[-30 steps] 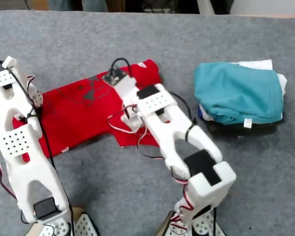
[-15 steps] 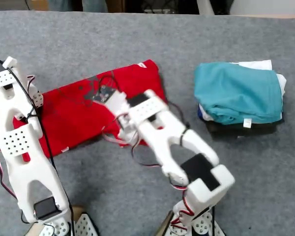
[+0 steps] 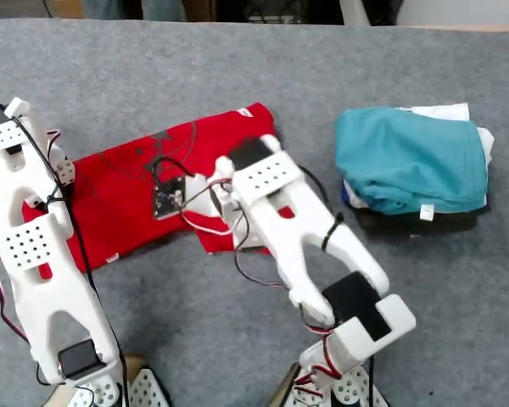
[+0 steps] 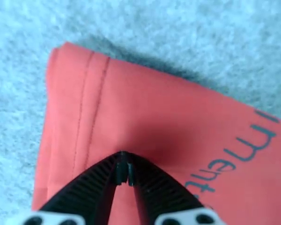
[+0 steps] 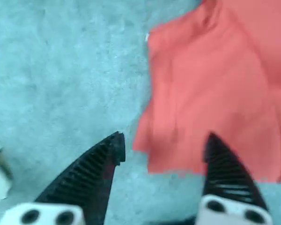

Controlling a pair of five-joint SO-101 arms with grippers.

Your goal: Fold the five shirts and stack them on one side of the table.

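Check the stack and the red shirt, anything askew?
Yes. The teal shirt on top is rumpled, with a white shirt poking out past its far edge and a dark shirt jutting out at its near edge. The red shirt lies diagonally, a loose flap sticking out at its near edge.

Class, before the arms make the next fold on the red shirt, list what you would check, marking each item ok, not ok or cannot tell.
1. Right gripper fingers open: ok.
2. Right gripper above an edge of the red shirt: ok.
3. Left gripper shut at the shirt's hemmed end: ok.
4. Cloth actually pinched between the left fingers: cannot tell.
5. Red shirt on the folded stack: not ok, it lies apart from it.
6. Stack out of both arms' way: ok.
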